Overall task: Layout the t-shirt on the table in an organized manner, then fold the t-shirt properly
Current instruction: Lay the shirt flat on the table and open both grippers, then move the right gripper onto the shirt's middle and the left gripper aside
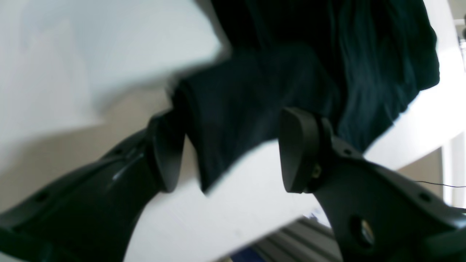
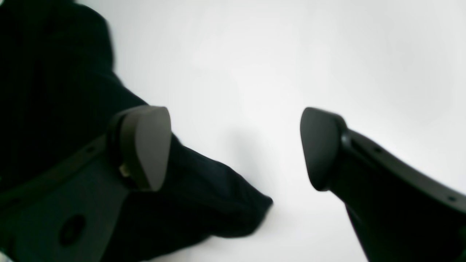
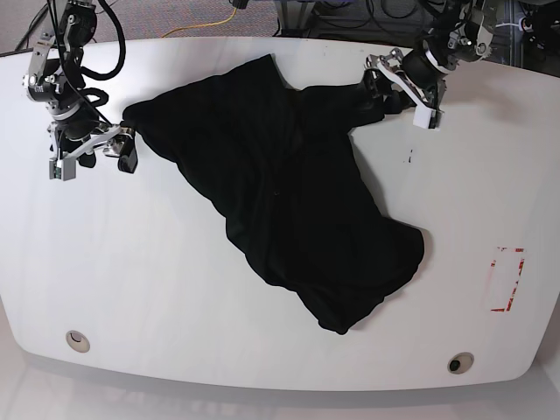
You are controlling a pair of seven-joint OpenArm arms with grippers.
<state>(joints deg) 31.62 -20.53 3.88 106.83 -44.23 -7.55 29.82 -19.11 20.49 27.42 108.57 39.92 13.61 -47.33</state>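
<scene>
Our left gripper (image 1: pixel 229 153) and right gripper (image 2: pixel 235 149), well above the table, hold their jaws apart.

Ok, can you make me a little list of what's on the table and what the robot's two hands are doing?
garment: black t-shirt, spread out but wrinkly, not folded
surface: white table
left hand: open, at one corner of the t-shirt, nothing between its fingers
right hand: open, at the opposite corner, not gripping it
table marks: red tape rectangle, two round holes
</scene>
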